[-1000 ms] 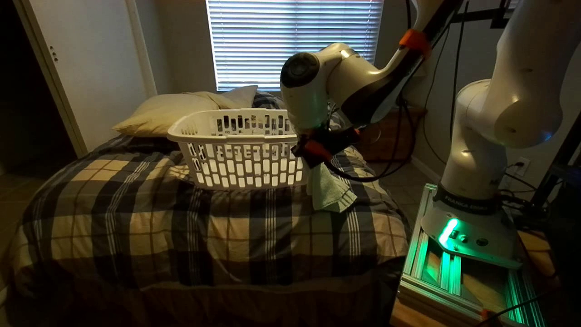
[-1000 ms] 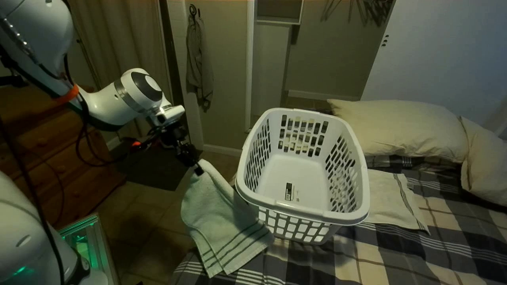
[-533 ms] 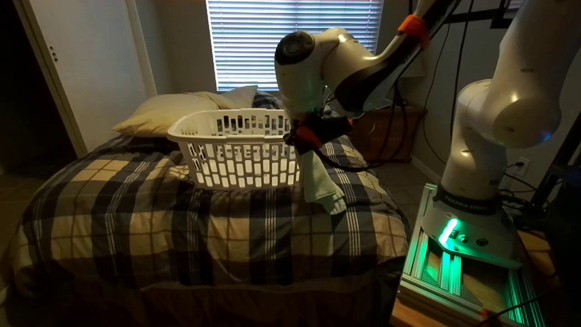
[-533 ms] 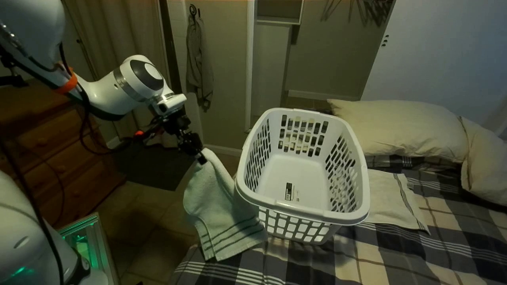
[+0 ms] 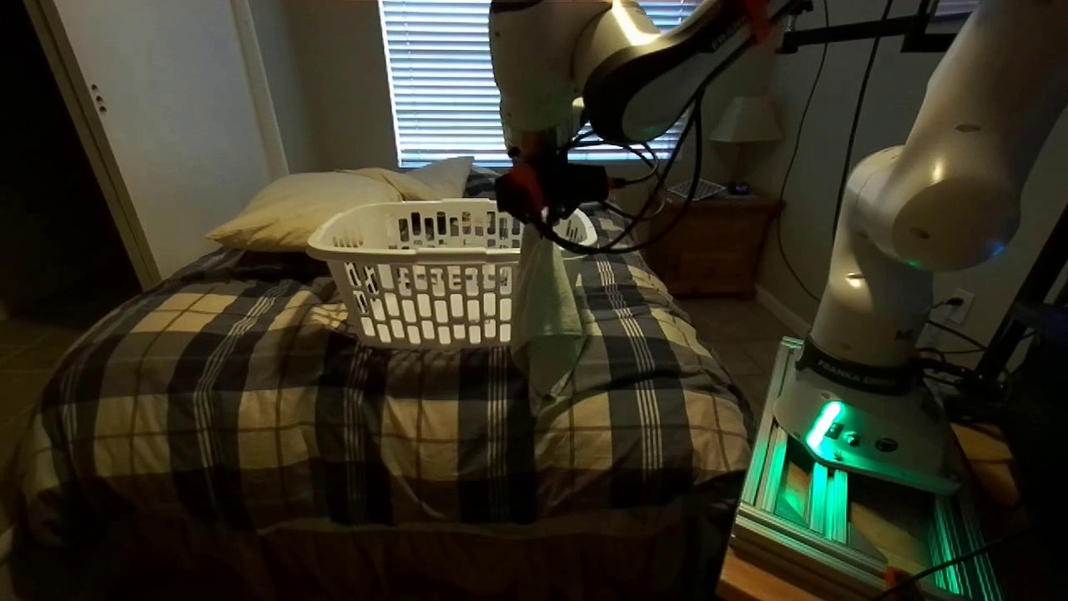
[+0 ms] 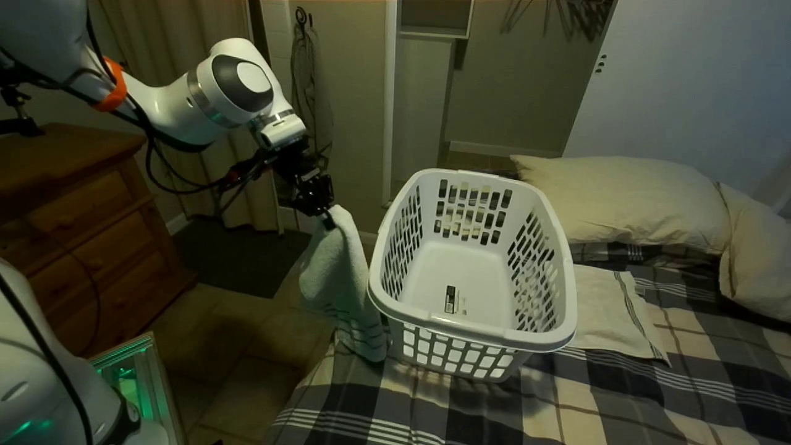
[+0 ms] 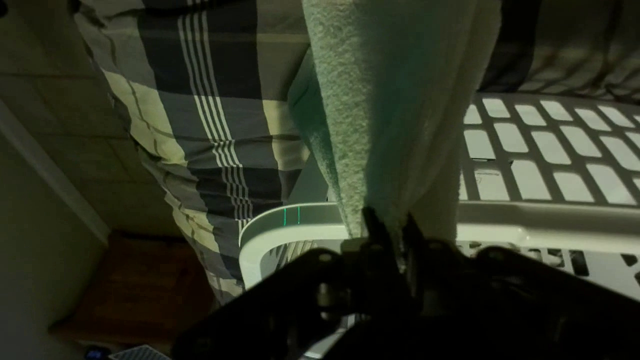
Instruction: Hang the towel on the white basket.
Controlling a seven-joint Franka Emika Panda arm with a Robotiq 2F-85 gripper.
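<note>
our black two-fingered gripper [image 7: 389,220] is clamping the upper end of the pale, dark-striped terry towel [image 6: 343,281], its fingertips [image 7: 376,230] pressing the cloth between them. we are holding it higher than the rim of the white, slotted, oval plastic basket [image 6: 488,278], by the long side facing the foot edge of the plaid-covered bed [image 5: 284,417], at the end towards the corner nearest the white robot base [image 5: 868,401]. the towel is hanging on the outside of that wall and none of it is draping inside, so we are judging the hanging as not yet done.

from here we are mainly risking an early release: with all the weight lying on the outer side, the towel would be sliding onto the bed. if we are crossing too low, the gripper would be knocking the rim and shoving the light-looking basket towards the head edge, where a second pale striped cloth [image 6: 609,315] is lying flat.

we are not managing to tell whether the towel is touching the rim or hanging just beside it. in an exterior view the gripper's dark body is hiding its fingertips; in the wrist view the towel's lower end is running out past the top.
</note>
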